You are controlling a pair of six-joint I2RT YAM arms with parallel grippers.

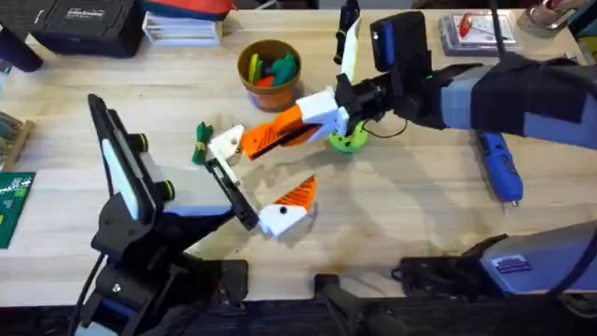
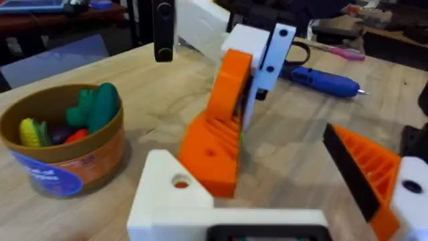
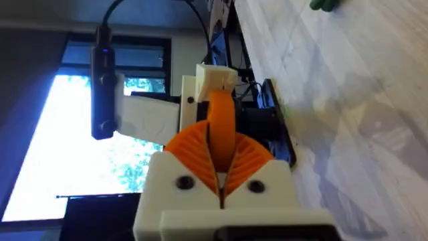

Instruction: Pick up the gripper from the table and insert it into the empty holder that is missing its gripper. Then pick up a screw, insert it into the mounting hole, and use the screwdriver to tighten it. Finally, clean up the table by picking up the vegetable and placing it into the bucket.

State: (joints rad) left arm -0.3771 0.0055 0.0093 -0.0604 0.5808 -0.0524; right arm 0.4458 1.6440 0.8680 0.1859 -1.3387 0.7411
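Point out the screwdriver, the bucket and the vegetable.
screwdriver [image 1: 499, 166]: overhead view, middle of its blue body.
bucket [image 1: 268, 91]: overhead view, front of its orange-brown wall.
vegetable [image 1: 201, 145]: overhead view, middle of the dark-green bundle.

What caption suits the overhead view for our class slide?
Right pincer carries the gripper toward the holder held by the left arm.

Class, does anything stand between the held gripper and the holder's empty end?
Nothing visible does. The gripper, clamped in the right gripper's jaws, is right at the holder's far end. The vegetable lies just beside it, not between.
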